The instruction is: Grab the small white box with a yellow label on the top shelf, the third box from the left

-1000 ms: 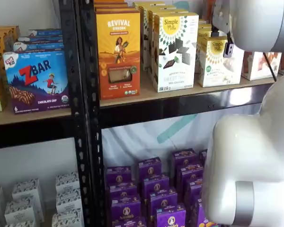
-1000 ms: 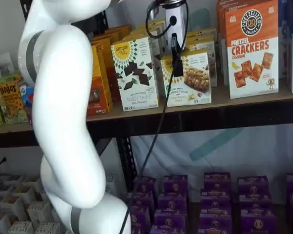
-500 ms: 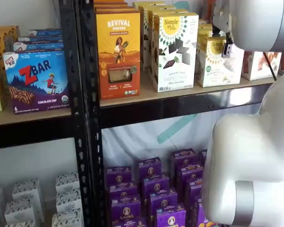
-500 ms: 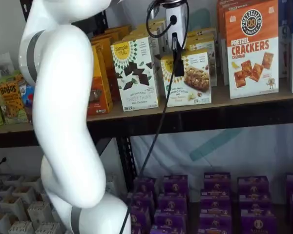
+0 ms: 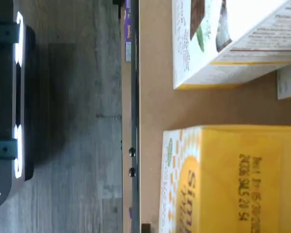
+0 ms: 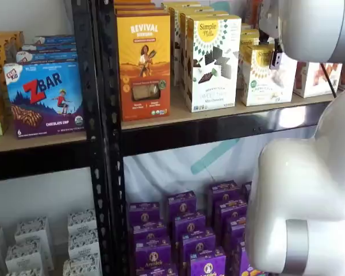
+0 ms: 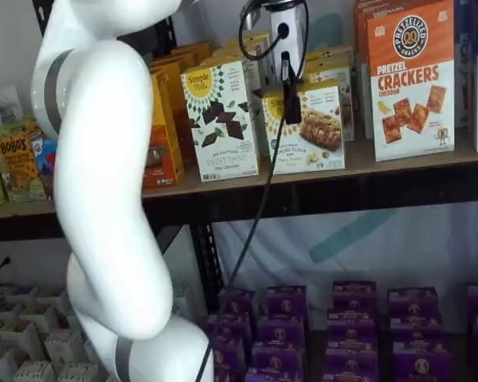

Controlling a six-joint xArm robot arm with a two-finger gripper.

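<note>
The small white box (image 6: 263, 76) with its yellow sunburst logo stands on the top shelf (image 6: 178, 117), right of a taller white Simple Mills box (image 6: 211, 62). It also shows in a shelf view (image 7: 309, 131). The gripper (image 7: 289, 89) hangs in front of the box's upper left part; a single black finger shows under the white body, so no gap can be judged. In a shelf view the gripper (image 6: 275, 58) shows as a black finger at the box's top right. The wrist view shows the box's yellow top (image 5: 237, 179) close below, the taller box (image 5: 218, 43) beside it, and the tan board (image 5: 153, 97).
An orange Revival box (image 6: 144, 57) stands left of the taller box. Pretzel cracker boxes (image 7: 410, 79) stand to the right. A black upright (image 6: 103, 149) divides the bays. Purple boxes (image 6: 184, 230) fill the lower level. The arm's white links (image 7: 103, 199) stand in front of the shelves.
The gripper has shifted only very slightly in front of the small white box. No box has moved.
</note>
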